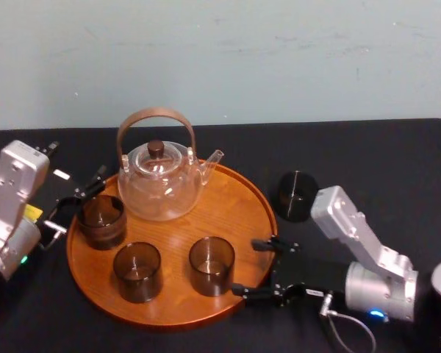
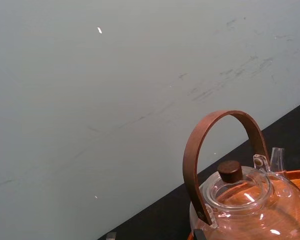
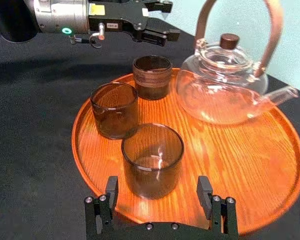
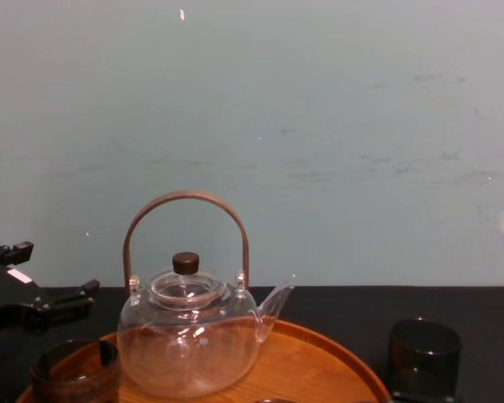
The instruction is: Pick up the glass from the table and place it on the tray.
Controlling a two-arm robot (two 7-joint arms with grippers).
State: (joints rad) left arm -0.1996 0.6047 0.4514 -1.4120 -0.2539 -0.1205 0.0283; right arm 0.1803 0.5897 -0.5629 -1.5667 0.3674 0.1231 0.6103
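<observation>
The right gripper (image 1: 250, 267) sits low at the near right rim of the tray (image 1: 235, 206), its fingers spread wide just short of a smoky glass (image 3: 152, 160) standing on the tray, nothing between them, so it holds nothing. The left gripper (image 1: 75, 206) hangs at the tray's left edge, likewise spread and empty, just beside a banded glass (image 1: 101, 219). A dark glass (image 1: 296, 195) stands on the table (image 1: 397, 162) just off the tray's right rim.
</observation>
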